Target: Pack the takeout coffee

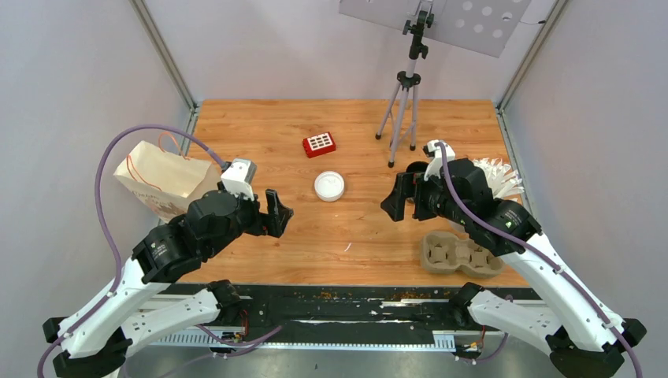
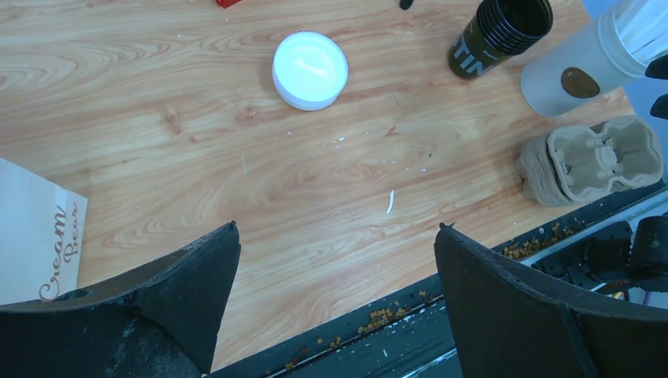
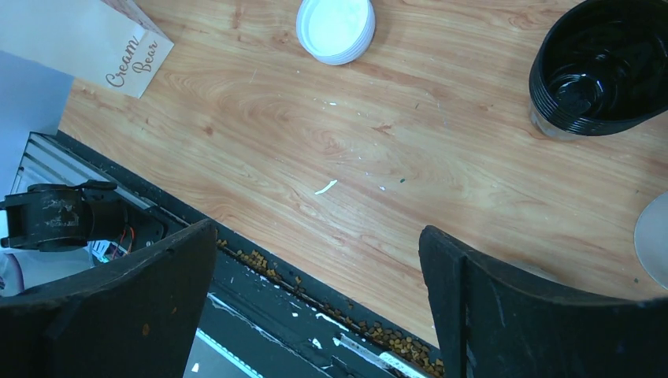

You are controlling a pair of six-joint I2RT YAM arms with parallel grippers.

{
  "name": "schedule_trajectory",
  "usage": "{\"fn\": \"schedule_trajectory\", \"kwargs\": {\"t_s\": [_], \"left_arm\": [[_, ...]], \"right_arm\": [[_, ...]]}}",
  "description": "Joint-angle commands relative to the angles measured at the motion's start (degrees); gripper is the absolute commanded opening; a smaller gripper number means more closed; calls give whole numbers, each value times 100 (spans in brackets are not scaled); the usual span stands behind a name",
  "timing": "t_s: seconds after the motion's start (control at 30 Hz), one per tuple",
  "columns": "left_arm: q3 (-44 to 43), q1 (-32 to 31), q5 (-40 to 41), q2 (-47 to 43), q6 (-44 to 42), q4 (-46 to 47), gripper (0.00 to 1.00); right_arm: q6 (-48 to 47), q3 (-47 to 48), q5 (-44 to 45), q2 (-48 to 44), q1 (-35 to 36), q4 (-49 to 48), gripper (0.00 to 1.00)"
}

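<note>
- Nested black cups, mouth up, no lid on, well to R of white lid stack on table; hidden behind R arm in top view.
- Prob. light, thin plastic: dents if squeezed hard, stiffer at rolled rims. Nested, so likely to lift several at once.
- Best hold: across side wall just under rim, gentle close.
- White lid stack: thin plastic, prob. slick, sits low; better taken by edge.
- L tool: spread wide, nothing btwn, near side and L of white lid stack.
- R tool: same, wide apart, empty, R of white lid stack.
- Cup tray: R of white lid stack, toward near edge.
</note>
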State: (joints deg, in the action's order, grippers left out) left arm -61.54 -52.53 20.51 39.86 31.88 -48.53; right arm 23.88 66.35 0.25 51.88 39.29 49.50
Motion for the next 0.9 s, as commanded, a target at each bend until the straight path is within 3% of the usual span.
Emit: {"fn": "schedule_trajectory", "kwargs": {"t_s": [0.0,0.4,0.5,0.6,0.7,0.87], "left_arm": [[-17,-29,115,-39,-157,217,100],[660,-29,319,-522,-857,475,100],[969,-29,338,-904,-1078,748,100],[1066,-29,400,-1156,-1016,821,100],[877,-28,238,-1246,-823,707,100],[553,-29,104,-1240,-641,358,100]], "right_arm": [[148,-70,210,-56,-16,-108,100],[-161,-560,-147,-434,-18,-1079,96],[-518,-471,540,-302,-18,-1144,92],[-1051,21,1701,340,-13,-1062,92],[-1762,773,2268,1249,-44,-798,92],[-2274,1706,2056,2524,-548,-440,77]]}}
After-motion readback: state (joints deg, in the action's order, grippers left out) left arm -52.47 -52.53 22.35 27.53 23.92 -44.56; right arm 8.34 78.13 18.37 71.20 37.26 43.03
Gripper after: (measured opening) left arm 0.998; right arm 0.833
